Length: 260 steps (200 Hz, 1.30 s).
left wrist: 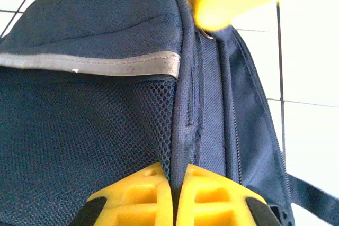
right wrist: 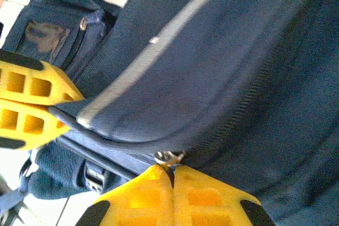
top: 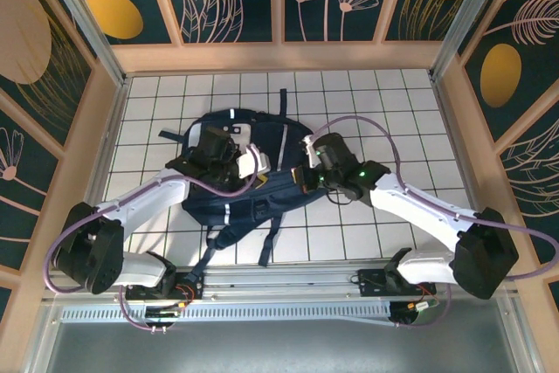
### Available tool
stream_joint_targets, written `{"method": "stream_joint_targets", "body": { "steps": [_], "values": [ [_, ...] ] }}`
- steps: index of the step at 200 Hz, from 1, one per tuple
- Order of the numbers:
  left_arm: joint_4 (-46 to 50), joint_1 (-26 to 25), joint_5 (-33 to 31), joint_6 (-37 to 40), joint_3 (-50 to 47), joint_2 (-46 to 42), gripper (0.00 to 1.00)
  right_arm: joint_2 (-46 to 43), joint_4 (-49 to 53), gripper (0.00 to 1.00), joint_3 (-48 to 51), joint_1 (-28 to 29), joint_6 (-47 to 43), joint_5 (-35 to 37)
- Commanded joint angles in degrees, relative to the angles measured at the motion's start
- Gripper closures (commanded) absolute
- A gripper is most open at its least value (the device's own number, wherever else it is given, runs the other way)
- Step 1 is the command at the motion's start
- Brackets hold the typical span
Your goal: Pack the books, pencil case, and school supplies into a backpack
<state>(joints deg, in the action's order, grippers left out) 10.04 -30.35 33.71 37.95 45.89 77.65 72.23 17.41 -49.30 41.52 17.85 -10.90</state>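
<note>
— Right gripper (right wrist: 172, 172) is clamped hard on the little metal zip pull (right wrist: 168, 157), jaws fully together, right under the edge of the backpack (top: 262, 203) flap.

— And the left gripper (left wrist: 174, 178)?

— Pinched closed too, on a fold of seam beside the mesh side pocket (left wrist: 106, 130). The bag lies flat in the middle of the bench (top: 157, 102), straps (top: 267, 242) trailing toward the near edge.

— How do you reckon it handles?

— Soft and floppy, I'd say. Nothing stiff in that cloth, so it'll bunch and drag across the tiles if only one side pulls. Looks light, but it's big and awkward.

— So where's the right place to grab?

— Exactly where they are, in my view: one on the pull, one anchoring the seam close by, so the zip track is taut. That pull is small and smooth, though, and I'd guess it could slip out. The fabric fold is the safer hold, since it gives without tearing.
</note>
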Motion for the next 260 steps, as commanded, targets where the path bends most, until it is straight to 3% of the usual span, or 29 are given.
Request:
{"method": "stream_joint_targets", "body": {
  "steps": [1,40,70,86,112,132,194,228,260],
  "values": [
    [4.58,1.73,0.66,15.02,-2.08,-4.26,1.0,-0.71,7.22,1.0,2.0,-8.61,-4.09,-3.81],
    [5.01,3.44,-4.58,27.42,-1.79,-2.32,1.0,-0.88,7.37,1.0,2.84,-16.47,-5.0,-11.48],
    [12.6,3.54,-5.49,34.44,6.24,2.68,1.0,-0.89,8.91,1.0,1.6,-17.14,-7.23,-13.8],
    [18.77,3.53,-1.1,36.42,12.48,6.51,1.0,-2.91,7.37,0.69,1.66,-13.53,-9.09,-12.22],
    [20.68,3.54,2.9,36.89,13.48,7.89,1.0,-4.77,3.97,0.55,1.01,-7.0,-17.28,-7.66],
    [19.09,3.54,2.48,36.45,11.47,6.61,1.0,-4.76,0.24,0.5,3.2,-6.1,-30.63,-12.21],
    [17.81,3.53,5.05,35.41,10.95,5.59,1.0,5.07,2.91,0.46,-3.12,-6.73,-44.5,-19.05],
    [17.29,3.54,5.73,35.07,10.38,5.33,1.0,7.6,-0.23,0.46,-3.41,-5.66,-44.57,-16.45],
    [15.63,3.54,6.71,34.08,10.19,4.31,1.0,12.13,-1.22,0.52,-4.4,-4.57,-45.66,-14.67]
  ]
}}
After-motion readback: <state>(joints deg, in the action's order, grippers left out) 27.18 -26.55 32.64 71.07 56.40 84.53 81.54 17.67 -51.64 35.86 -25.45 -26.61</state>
